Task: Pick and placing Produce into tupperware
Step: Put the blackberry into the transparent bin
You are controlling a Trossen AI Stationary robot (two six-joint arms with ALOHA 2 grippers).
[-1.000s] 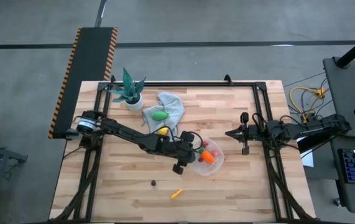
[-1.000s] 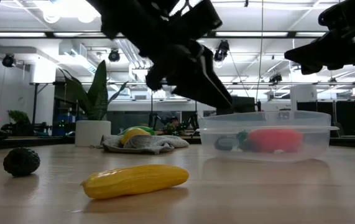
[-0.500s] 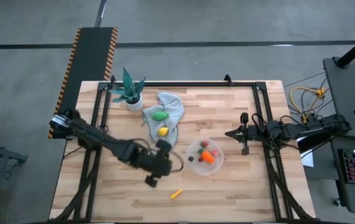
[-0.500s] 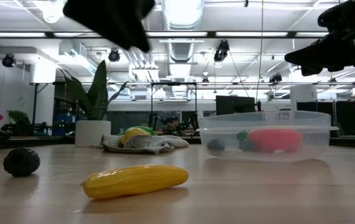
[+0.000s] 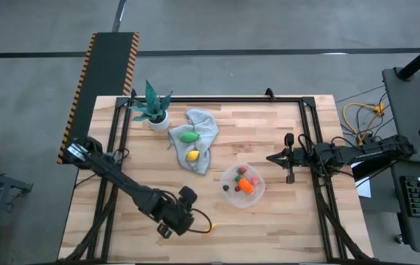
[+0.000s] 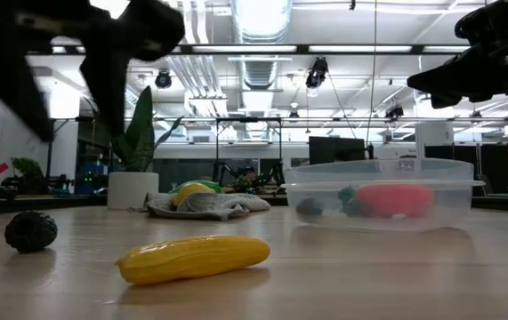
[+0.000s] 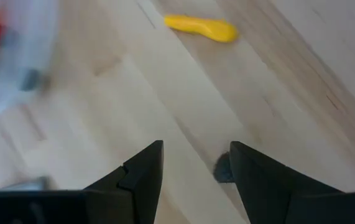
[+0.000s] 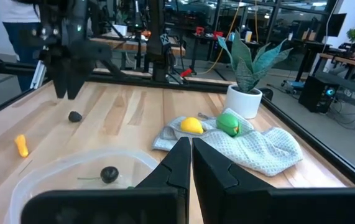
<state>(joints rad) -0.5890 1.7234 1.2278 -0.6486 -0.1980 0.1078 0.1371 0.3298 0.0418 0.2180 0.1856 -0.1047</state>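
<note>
Two hands: left hand [image 7: 193, 163] open, empty, above dark berry [image 7: 224, 169], yellow sliver [image 7: 202, 27] just ahead; right hand [image 8: 191, 163] shut, empty, behind tupperware [image 8: 53, 174].

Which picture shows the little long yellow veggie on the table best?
The low view: the yellow sliver lies close and sharp on the wood, whole from end to end. The left wrist view shows it smaller, beyond the open left gripper. The high view and right wrist view show only a tiny yellow speck.
</note>
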